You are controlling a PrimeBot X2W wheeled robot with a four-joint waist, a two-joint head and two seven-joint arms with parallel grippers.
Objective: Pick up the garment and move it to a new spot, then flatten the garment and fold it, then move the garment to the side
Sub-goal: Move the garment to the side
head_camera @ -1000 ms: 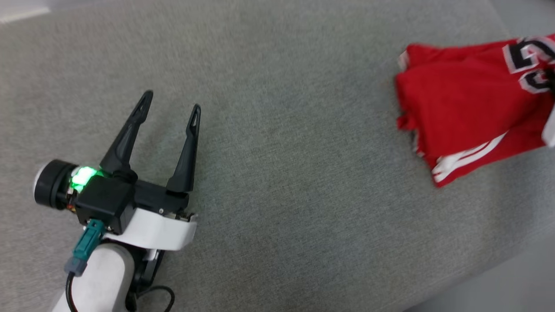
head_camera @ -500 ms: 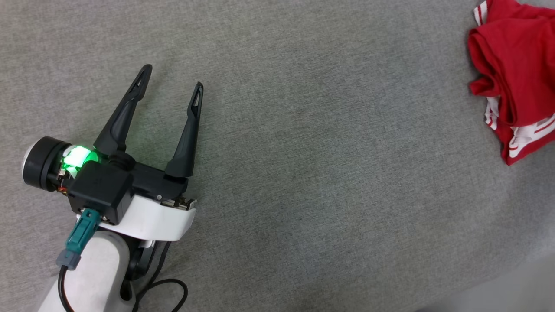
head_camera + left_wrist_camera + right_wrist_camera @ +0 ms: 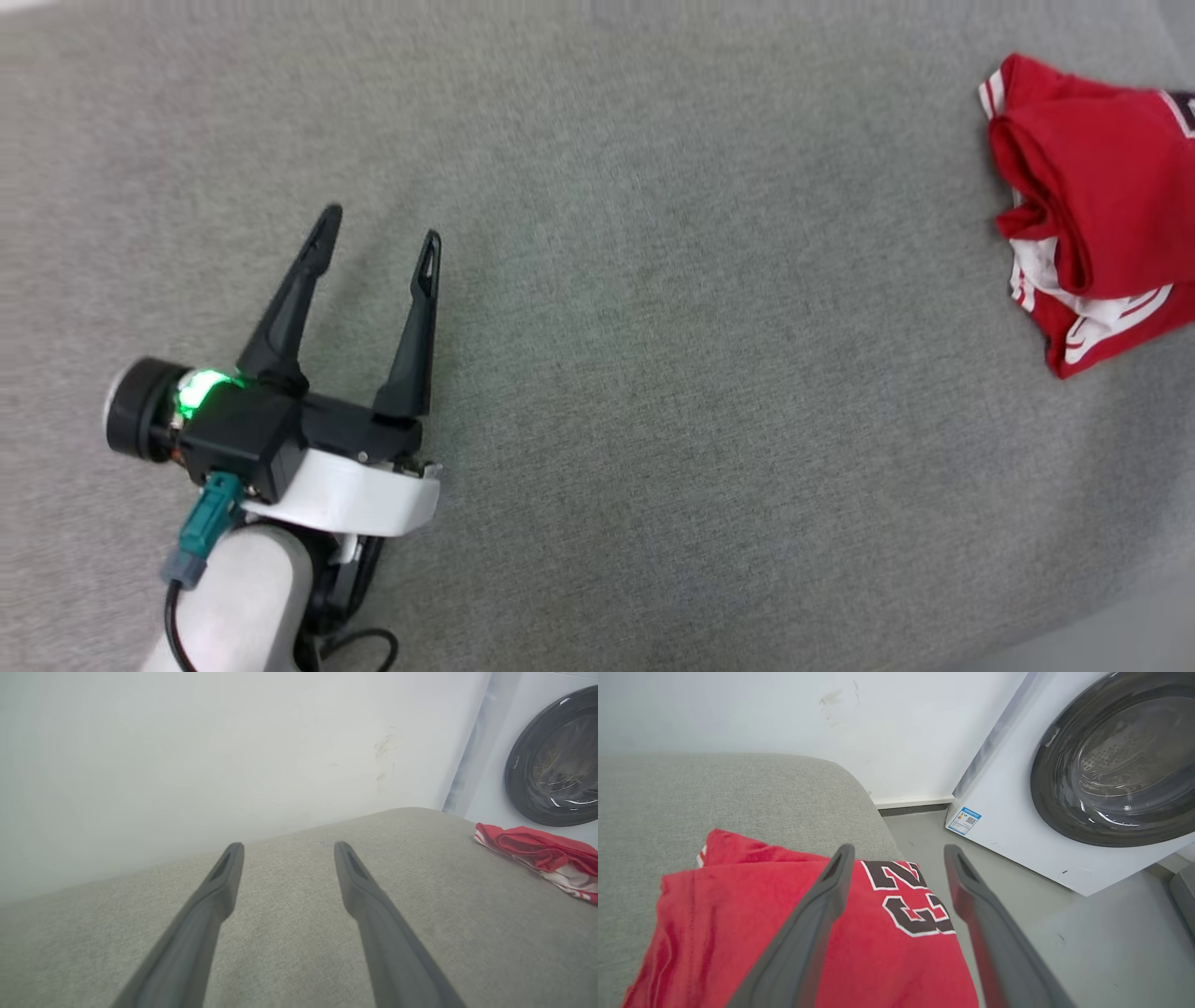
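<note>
In the head view the left gripper (image 3: pixel 379 233) sits at the lower left of the frame, its two long, tapering black fingers spread in a V with nothing between them, over a broad cushion (image 3: pixel 653 373) of grey, finely woven fabric. A green light (image 3: pixel 201 387) glows on the gripper's blocky black body, a teal plug (image 3: pixel 205 527) hangs below it, and the smooth white forearm (image 3: pixel 243 597) runs off the bottom edge. The garment (image 3: pixel 1092 187) lies at the right edge of the frame, well apart from that gripper: a rumpled, folded-over heap of red cloth with white striped trim showing at its lower side. In the left wrist view the same two matte dark fingers rise from the bottom edge, parted and empty, above the cushion; the garment (image 3: pixel 537 851) lies low and wrinkled at the right, before the round dark glass door (image 3: pixel 560 756) of a white washing machine, and a plain white wall (image 3: pixel 187 765) fills the upper frame. In the right wrist view the right gripper (image 3: pixel 899 850) has its fingers apart and grasps nothing; the garment (image 3: pixel 738 914) spreads beneath them at the cushion's rounded end, its black, white-edged "23" (image 3: pixel 910 896) between the fingers. A smooth grey floor (image 3: pixel 1064 933) lies at the right.
</note>
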